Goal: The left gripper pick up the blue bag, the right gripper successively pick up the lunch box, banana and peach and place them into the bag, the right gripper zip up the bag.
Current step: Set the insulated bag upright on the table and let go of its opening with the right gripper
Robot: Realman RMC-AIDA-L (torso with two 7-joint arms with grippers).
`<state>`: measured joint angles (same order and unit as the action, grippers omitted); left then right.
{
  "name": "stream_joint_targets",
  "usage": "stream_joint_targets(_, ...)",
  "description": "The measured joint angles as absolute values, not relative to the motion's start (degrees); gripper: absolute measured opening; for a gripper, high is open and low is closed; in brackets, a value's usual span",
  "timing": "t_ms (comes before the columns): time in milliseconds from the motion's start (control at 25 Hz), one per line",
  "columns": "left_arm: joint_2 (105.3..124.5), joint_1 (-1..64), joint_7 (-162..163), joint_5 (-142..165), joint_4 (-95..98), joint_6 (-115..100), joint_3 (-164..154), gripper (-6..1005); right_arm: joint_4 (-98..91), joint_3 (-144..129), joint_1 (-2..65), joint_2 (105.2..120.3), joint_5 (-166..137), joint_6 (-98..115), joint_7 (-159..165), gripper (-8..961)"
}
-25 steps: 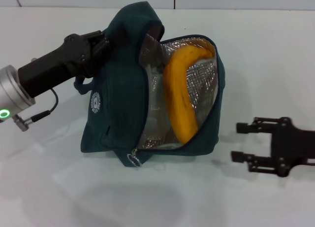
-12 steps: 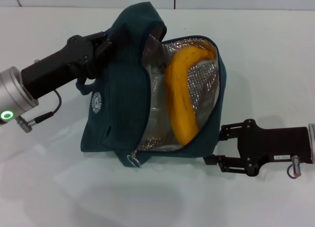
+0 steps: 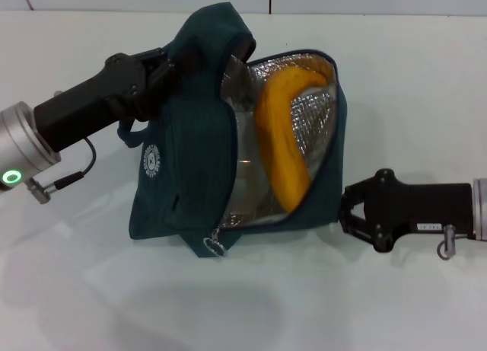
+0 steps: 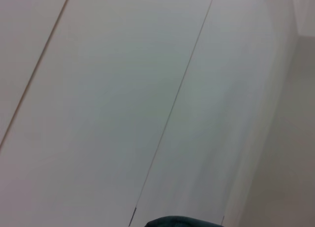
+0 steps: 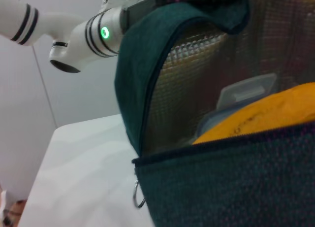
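Bag: the dark teal-blue fabric lunch bag with silver foil lining sits mid-scene on the white surface, its flap open.
Left hand: the black two-finger left hand on a silver wrist reaches in from 9 o'clock and is clamped on the bag's top edge at 11 o'clock.
Banana: the curved yellow-orange banana lies inside against the foil.
Lunch box: a clear plastic lunch box seems to lie behind the banana.
Right hand: the all-black right hand comes from 3 o'clock, tips at the bag's lower corner; whether its fingers are apart or together, I cannot tell.
Zipper: the metal ring pull hangs at 6 o'clock.
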<state>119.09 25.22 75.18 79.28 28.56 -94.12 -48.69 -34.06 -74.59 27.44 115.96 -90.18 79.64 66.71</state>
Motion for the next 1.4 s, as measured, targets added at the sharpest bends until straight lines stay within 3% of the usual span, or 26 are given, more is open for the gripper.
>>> stream_joint_targets(120, 119.09, 25.07, 74.25, 79.27, 28.36, -94.19, -48.69, 40, -33.98, -74.44, 26.47, 115.78, -85.31, 79.26, 65.85, 105)
stream_joint_targets(480, 119.62, 25.30, 60.36, 79.03, 19.45, -96.65, -48.72, 40, -34.45, -66.49, 24.15, 114.83, -79.05, 87.28, 62.54, 77)
stream_joint_targets(720, 120.29, 25.70, 49.93, 77.03, 12.29, -97.48, -48.78, 40, -40.05, -64.23, 24.35, 111.11, -79.69, 91.90, 70.33, 77)
stream_joint_targets(840, 120.46, 26.83, 43.37, 74.32, 6.12, -97.83, -48.78, 40, -43.12, -64.18, 24.54, 110.17, -82.02, 91.89, 74.09, 76)
stream_joint_targets(1400, 120.75, 28.08, 31.29, 73.39, -1.57, -96.96, -48.78, 40, -47.34, -62.56, 25.71, 112.12, -89.93, 91.98, 78.73, 73)
